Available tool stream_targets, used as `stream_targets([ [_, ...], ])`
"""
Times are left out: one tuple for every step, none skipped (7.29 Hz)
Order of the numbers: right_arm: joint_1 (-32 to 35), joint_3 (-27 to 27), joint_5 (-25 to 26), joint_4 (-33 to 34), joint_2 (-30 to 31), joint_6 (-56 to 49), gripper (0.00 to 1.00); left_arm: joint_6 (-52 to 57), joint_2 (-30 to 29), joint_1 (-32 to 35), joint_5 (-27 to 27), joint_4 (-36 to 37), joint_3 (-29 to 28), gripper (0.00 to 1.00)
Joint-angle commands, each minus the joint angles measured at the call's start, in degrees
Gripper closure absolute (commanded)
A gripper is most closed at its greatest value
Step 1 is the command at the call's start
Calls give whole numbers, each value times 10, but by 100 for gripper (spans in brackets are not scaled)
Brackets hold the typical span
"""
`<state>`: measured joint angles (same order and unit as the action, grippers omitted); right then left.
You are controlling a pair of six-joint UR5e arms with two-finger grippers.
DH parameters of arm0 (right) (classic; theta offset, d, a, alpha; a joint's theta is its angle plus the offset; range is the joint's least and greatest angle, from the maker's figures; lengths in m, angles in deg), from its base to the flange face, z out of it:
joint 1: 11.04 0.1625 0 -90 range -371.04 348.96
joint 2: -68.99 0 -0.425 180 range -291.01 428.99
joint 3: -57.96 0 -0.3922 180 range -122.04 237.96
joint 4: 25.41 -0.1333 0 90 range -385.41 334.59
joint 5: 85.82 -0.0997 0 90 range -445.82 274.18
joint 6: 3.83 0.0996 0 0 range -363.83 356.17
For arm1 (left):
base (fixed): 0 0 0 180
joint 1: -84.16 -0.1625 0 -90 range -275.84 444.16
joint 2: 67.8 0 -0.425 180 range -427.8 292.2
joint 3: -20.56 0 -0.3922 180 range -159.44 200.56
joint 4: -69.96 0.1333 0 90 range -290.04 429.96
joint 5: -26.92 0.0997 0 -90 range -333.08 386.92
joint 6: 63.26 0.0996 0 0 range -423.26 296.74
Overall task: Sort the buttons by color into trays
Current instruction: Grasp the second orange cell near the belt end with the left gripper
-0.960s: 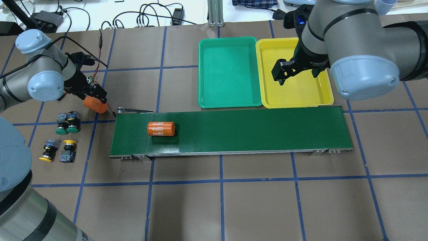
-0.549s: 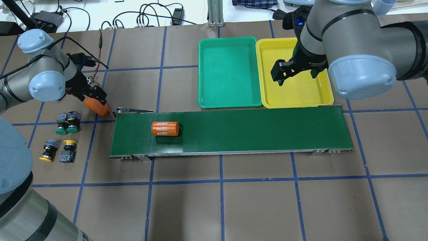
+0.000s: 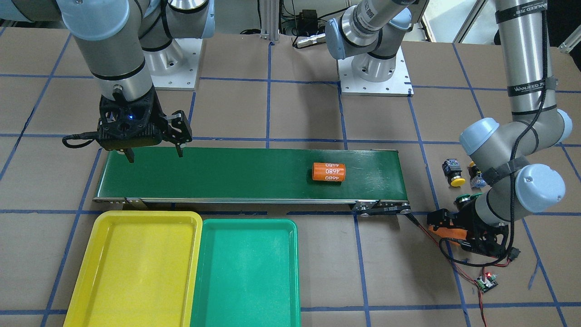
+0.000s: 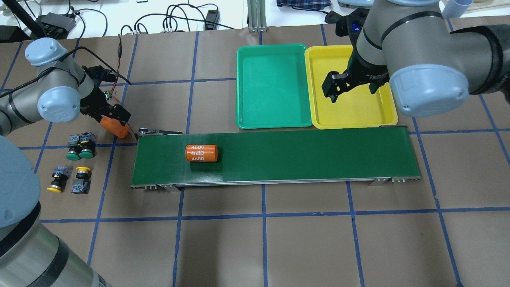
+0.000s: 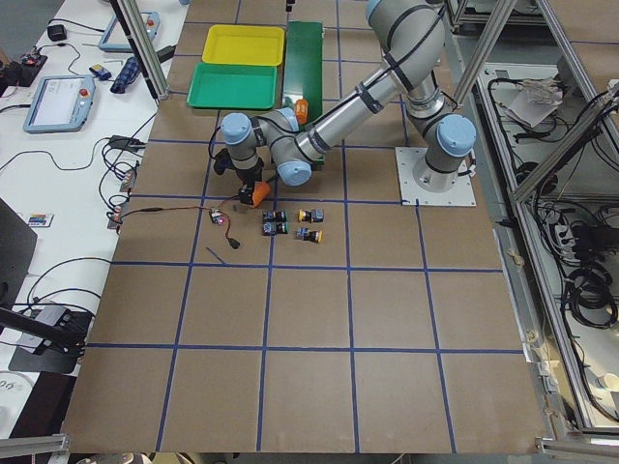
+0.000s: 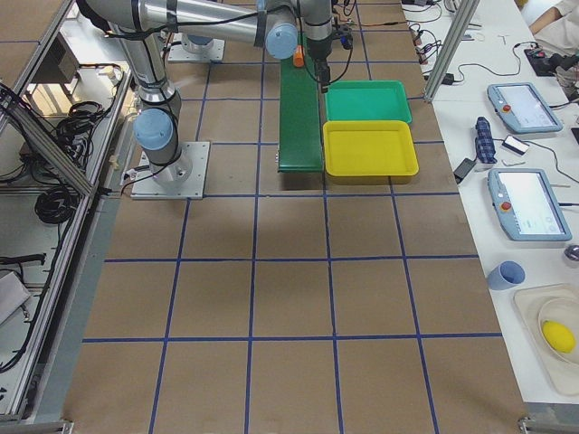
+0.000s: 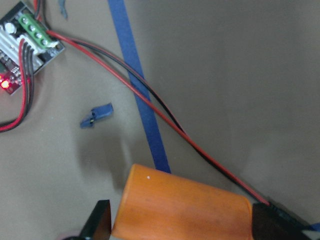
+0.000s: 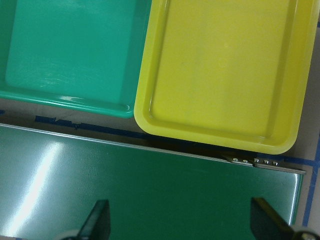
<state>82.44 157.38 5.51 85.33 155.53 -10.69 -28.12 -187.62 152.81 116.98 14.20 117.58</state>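
Four buttons lie on the table left of the belt: two green-capped (image 4: 79, 149) and two yellow-capped (image 4: 67, 180), apart from both grippers. In the front view one yellow cap (image 3: 454, 175) and one green cap (image 3: 463, 198) show beside the left arm. The green tray (image 4: 273, 85) and the yellow tray (image 4: 358, 109) stand side by side behind the belt, both empty. My left gripper (image 4: 115, 122) is open over a plain orange cylinder (image 7: 180, 205) near the belt's left end. My right gripper (image 3: 154, 152) is open and empty, above the belt's right end and the yellow tray's edge (image 8: 210, 132).
A long dark green conveyor belt (image 4: 299, 155) crosses the table. An orange cylinder marked 4680 (image 4: 201, 153) lies on its left part. A small circuit board (image 3: 486, 281) with red and black wires (image 7: 150, 100) lies by the left gripper.
The 4680 cylinder has moved a little to the right along the belt. My left gripper has shifted slightly. The right gripper has hardly moved.
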Motion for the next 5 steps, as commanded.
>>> stream_targets([
  [0, 0, 0, 0, 1, -1, 0, 0, 13, 2, -7, -3, -3, 0],
  [0, 0, 0, 0, 1, -2, 0, 1, 13, 2, -8, -3, -1, 0],
  [0, 0, 0, 0, 6, -3, 0, 4, 11, 3, -8, -2, 2, 0],
  [-1, -2, 0, -1, 6, -3, 0, 10, 6, 3, -8, -1, 3, 0],
  [-1, -4, 1, 0, 6, -3, 0, 12, 5, 3, -8, -1, 2, 0],
])
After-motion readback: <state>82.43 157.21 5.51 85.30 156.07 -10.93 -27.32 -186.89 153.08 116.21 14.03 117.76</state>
